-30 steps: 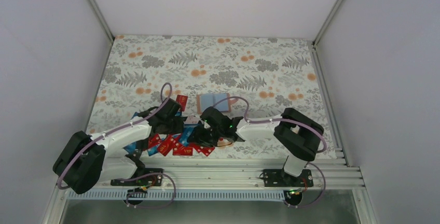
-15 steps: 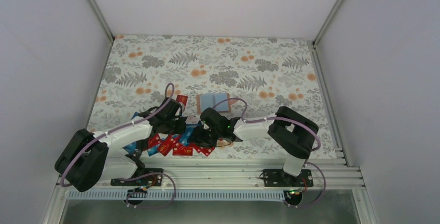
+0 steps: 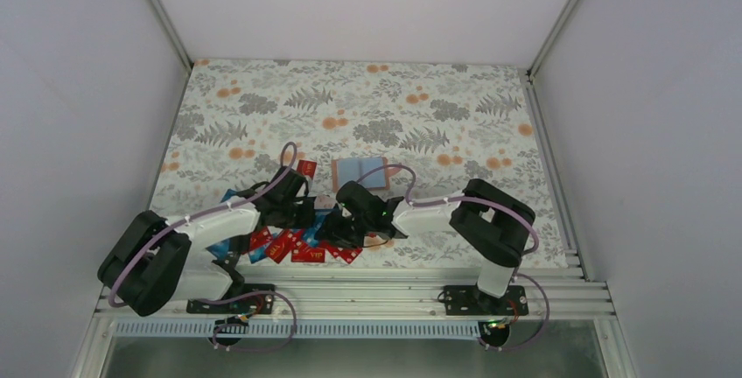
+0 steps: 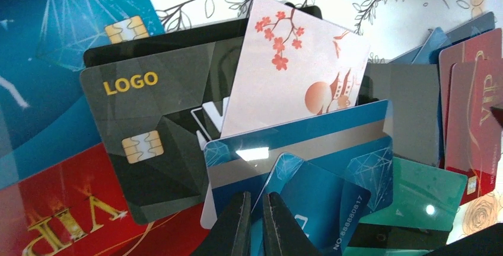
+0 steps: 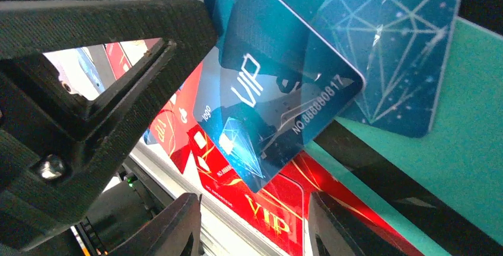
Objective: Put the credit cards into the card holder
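Both arms bend inward and low, left tool pinched nearly closed, right tool with jaws apart

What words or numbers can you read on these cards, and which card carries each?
"LOGO": black card.
"VIP", "NO.8888…" (later digits unclear): blue card.
"VIP": red card beneath it.
"VIP", upside down: bright red card, left wrist view.
"VIP", sideways: dark red card.
Small print elsewhere: too small to read.
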Tool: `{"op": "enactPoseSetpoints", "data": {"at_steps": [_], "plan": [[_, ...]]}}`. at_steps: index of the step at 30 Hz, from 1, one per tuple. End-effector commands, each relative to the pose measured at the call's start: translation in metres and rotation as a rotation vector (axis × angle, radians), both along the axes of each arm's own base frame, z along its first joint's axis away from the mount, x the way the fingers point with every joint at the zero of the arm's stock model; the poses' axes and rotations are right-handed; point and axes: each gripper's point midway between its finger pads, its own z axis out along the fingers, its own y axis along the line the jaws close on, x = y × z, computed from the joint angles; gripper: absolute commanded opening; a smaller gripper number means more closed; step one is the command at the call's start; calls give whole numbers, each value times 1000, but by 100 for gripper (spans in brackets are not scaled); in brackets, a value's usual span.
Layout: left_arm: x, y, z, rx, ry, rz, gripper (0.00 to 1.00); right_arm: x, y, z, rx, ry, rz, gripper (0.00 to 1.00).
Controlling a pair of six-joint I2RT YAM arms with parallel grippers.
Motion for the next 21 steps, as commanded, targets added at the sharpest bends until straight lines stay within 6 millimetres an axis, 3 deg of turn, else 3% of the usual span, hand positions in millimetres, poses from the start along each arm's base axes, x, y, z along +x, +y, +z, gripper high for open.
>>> {"op": "enactPoseSetpoints", "data": {"at_steps": [1, 7, 13, 21], "plan": [[-10, 9, -18, 36, 53, 16, 9, 6, 8, -3, -3, -25, -9, 48], [-18, 15, -29, 58, 90, 35, 9, 11, 11, -13, -19, -11, -25, 47], [-28, 21, -34, 61, 117, 58, 9, 17, -1, -21, -43, 16, -106, 46], [-41, 22, -36, 12, 161, 100, 9, 37, -18, -10, -29, -52, -198, 44]]}}
